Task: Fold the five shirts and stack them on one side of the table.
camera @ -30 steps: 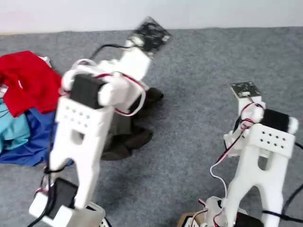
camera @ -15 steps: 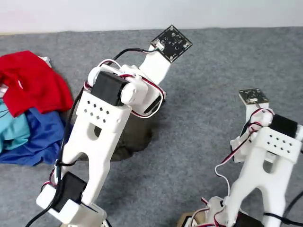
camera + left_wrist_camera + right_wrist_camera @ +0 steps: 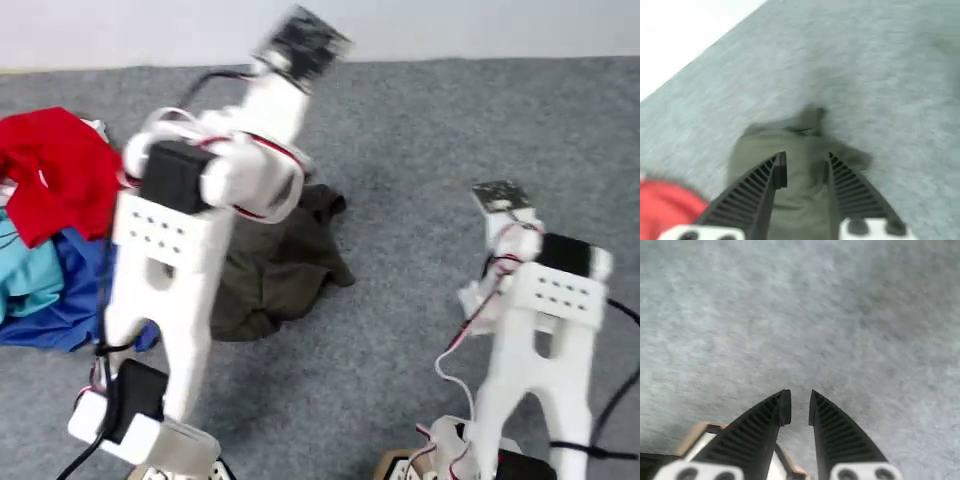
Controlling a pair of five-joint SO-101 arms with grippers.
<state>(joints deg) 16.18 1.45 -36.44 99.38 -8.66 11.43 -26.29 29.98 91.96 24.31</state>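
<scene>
The left gripper (image 3: 807, 167) is hovering, fingers partly open, over a crumpled olive shirt (image 3: 285, 270) lying mid-way across the grey table (image 3: 420, 150). The right gripper (image 3: 798, 407) is hanging over bare surface, fingers slightly parted, gripping nothing. A red shirt (image 3: 60, 165), a teal shirt (image 3: 25, 275) and a blue shirt (image 3: 78, 295) are lying heaped at the left edge.

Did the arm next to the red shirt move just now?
Yes. The left arm has swung back toward the red shirt; half a second ago it leaned farther from it, over the olive shirt.
</scene>
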